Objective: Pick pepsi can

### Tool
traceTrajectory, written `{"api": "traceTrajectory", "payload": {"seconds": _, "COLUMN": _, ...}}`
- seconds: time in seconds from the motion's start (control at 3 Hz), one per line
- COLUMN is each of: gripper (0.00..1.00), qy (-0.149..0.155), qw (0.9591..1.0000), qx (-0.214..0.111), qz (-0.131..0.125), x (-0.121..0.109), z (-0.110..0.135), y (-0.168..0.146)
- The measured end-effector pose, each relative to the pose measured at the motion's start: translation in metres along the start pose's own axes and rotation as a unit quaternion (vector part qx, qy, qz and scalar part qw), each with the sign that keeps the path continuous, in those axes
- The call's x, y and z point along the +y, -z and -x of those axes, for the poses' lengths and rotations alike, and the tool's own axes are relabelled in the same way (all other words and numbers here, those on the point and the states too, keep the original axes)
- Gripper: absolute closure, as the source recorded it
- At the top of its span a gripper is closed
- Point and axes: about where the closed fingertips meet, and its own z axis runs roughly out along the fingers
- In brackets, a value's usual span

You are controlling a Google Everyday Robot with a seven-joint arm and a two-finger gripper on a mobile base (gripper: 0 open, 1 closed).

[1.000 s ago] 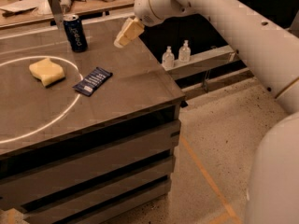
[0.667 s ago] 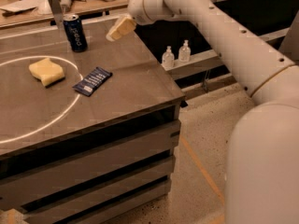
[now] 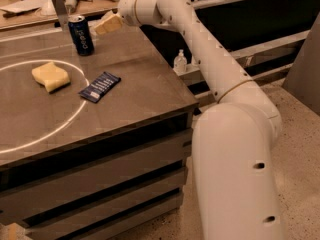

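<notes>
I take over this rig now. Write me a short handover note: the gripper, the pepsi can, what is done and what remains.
Gripper: in the air close beside the upper part of the pepsi can, on the can's right in the picture; it holds nothing.
Pepsi can: upright at the far side of the table, not lifted.
Nearer on the table: yellow sponge and blue snack wrapper; leave both.
Under way: approach to the can.
Left: grasp the can and lift it.
</notes>
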Motion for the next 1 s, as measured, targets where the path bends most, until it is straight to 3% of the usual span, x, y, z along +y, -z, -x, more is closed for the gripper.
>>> {"api": "traceTrajectory", "payload": {"seconds": 0.33, "gripper": 0.00, "qy": -0.046, "qw": 0.9986, "qx": 0.024, "qz": 0.012, "x": 0.009, "z": -0.005, "y": -0.019}}
{"api": "traceTrajectory", "payload": {"seconds": 0.67, "gripper": 0.00, "qy": -0.103, "qw": 0.9924, "qx": 0.061, "qz": 0.028, "x": 0.025, "z": -0.019, "y": -0.032}}
{"api": "traceTrajectory", "payload": {"seconds": 1.0, "gripper": 0.00, "qy": -0.149, "qw": 0.9850, "qx": 0.044, "qz": 0.075, "x": 0.053, "z": -0.034, "y": -0.059}}
